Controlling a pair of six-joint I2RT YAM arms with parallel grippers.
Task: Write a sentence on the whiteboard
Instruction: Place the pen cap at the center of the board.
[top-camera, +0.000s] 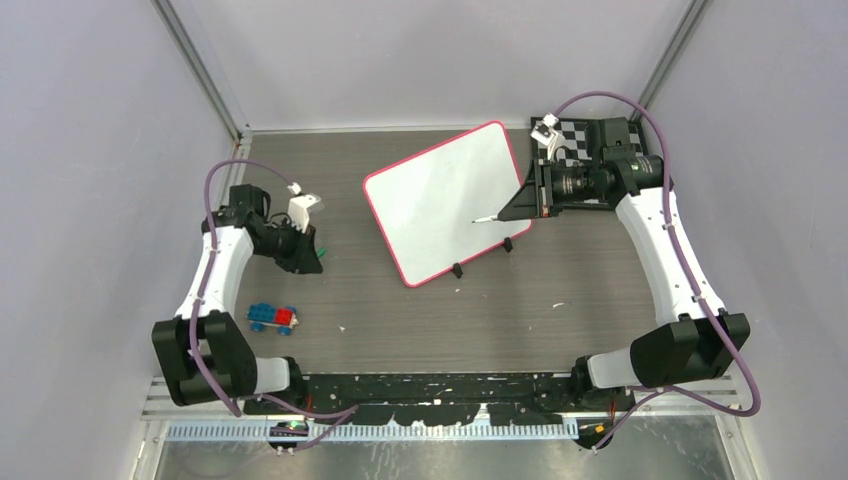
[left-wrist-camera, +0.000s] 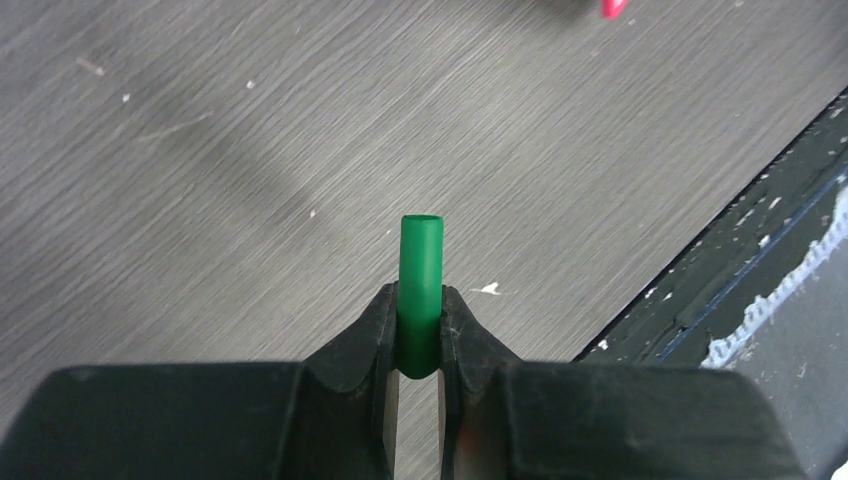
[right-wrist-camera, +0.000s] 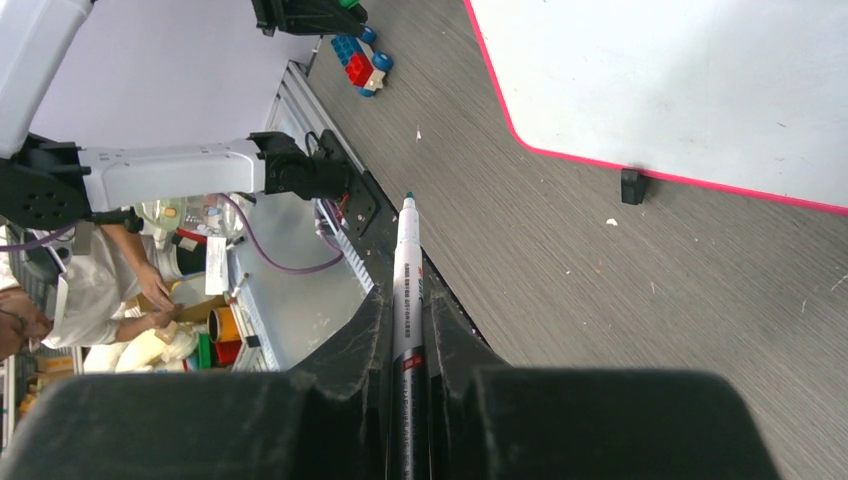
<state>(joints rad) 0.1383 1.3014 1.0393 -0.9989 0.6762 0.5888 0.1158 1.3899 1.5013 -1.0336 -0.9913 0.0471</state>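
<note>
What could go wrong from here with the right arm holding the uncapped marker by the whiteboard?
The marker sticks far out of the right gripper's jaws, so writing pressure could tilt it in the grip.
The whiteboard seems to lie loose on the table, so a stroke might shove it.
The left gripper pinches only the green cap's lower end; it could slip out.

The whiteboard (right-wrist-camera: 680, 90) runs off the picture's top and right edges. The tiny pen (top-camera: 484, 218) maybe touches it; too small to tell.
</note>
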